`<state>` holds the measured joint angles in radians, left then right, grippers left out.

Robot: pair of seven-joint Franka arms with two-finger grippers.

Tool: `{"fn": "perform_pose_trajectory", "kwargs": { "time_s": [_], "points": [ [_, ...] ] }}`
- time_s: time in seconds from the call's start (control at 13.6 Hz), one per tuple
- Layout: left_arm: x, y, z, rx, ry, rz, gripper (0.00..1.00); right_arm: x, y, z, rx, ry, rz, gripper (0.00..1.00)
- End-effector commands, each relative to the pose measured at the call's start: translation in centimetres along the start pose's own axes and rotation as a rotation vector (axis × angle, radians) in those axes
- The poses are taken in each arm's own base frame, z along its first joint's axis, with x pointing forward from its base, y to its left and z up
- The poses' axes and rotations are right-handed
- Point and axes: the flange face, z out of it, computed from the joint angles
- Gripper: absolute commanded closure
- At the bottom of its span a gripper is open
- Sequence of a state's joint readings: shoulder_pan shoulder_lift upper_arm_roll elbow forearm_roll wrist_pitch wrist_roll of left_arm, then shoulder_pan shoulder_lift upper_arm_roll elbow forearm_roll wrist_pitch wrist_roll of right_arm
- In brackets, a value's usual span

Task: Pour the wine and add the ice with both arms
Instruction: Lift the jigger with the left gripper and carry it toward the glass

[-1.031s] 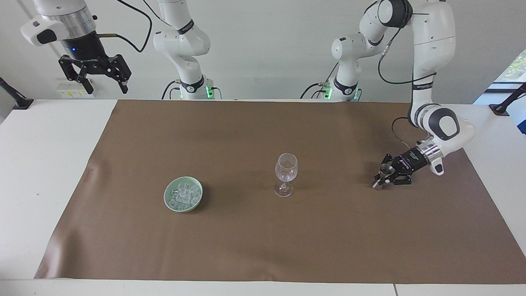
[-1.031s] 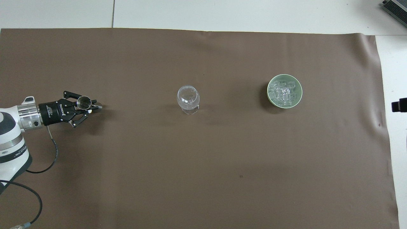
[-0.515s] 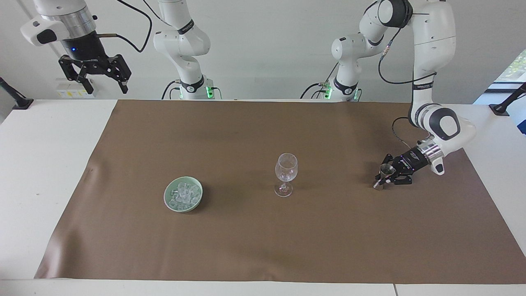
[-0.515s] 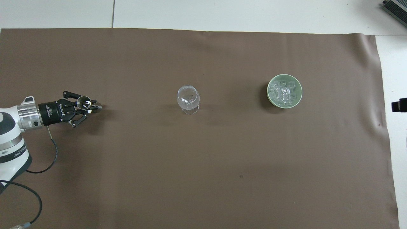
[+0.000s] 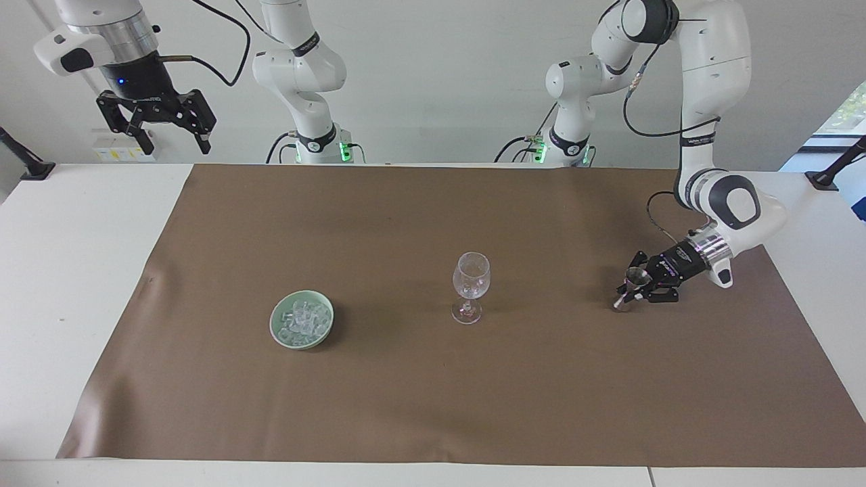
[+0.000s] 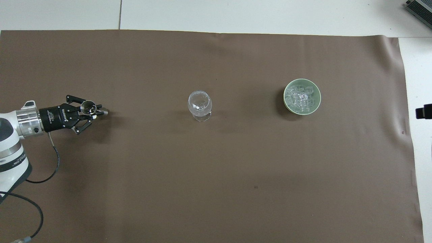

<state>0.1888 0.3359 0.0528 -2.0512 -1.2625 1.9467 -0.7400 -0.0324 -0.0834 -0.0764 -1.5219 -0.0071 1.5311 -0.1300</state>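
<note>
A clear stemmed wine glass [image 5: 471,277] stands upright in the middle of the brown mat; it also shows in the overhead view [image 6: 200,103]. The ice [image 5: 303,318] is heaped in a pale green bowl [image 5: 274,326] toward the right arm's end, also in the overhead view as ice [image 6: 302,96] in the bowl [image 6: 285,101]. My left gripper [image 5: 632,291] is low over the mat toward the left arm's end, shut on a small metal measuring cup [image 5: 634,276]. The overhead view shows this gripper [image 6: 94,110] and cup [image 6: 88,107] too. My right gripper [image 5: 166,132] is open, empty, and waits high above the table's corner.
The brown mat [image 5: 433,406] covers most of the white table [image 5: 67,270]. A black cable [image 6: 55,162] trails from the left wrist over the mat. A black tip [image 6: 424,111] shows at the overhead view's edge beside the mat.
My left gripper with the metal cup has shifted very slightly toward the left arm's end. The right arm, glass and bowl have not moved.
</note>
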Motion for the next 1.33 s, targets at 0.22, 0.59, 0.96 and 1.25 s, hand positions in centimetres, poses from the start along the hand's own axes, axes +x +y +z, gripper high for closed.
{"fn": "perform_pose_trajectory", "kwargs": {
  "time_s": [0.22, 0.59, 0.96, 1.25],
  "points": [
    [-6.9, 0.0, 0.2, 0.041, -0.001, 0.002, 1.0, -0.4, 0.0, -0.1, 0.021, -0.004, -0.012, 0.0],
    [-11.6, -1.2, -0.2, 0.072, -0.025, -0.031, 1.0, -0.4, 0.0, -0.1, 0.019, -0.004, -0.012, 0.0],
    [-15.7, -2.8, 0.4, 0.132, -0.005, -0.078, 1.0, -0.4, 0.0, -0.1, 0.021, -0.004, -0.012, 0.0],
    [-17.2, -3.8, 2.6, 0.171, 0.011, -0.054, 1.0, -0.4, 0.0, -0.1, 0.021, -0.004, -0.012, 0.0]
  ]
}}
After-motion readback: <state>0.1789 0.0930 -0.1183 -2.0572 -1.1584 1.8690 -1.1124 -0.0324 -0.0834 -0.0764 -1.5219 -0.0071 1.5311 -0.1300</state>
